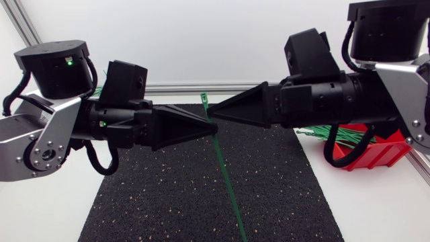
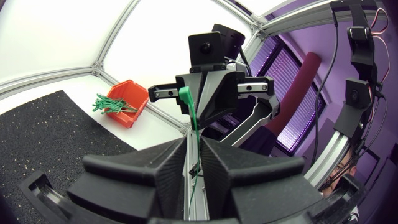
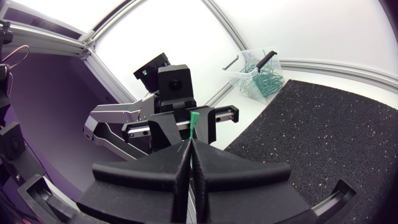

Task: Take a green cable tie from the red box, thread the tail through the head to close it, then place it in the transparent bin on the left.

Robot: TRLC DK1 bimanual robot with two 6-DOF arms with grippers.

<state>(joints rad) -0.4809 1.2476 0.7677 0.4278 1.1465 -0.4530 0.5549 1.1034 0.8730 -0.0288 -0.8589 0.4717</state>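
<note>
Pinching cable tie (image 1: 226, 176), right gripper (image 1: 209, 111)

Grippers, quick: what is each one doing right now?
Left gripper: slightly open around the green cable tie.
Right gripper: shut on the same cable tie.

A black rubber mat (image 1: 168, 195) flecked with pale speckles lies flat on the white table (image 1: 376, 208), covering its middle strip from the near edge to the far side. White table surface shows on both sides of the mat. An aluminium rail (image 1: 175, 87) runs along the table's far edge, just behind the mat.
</note>
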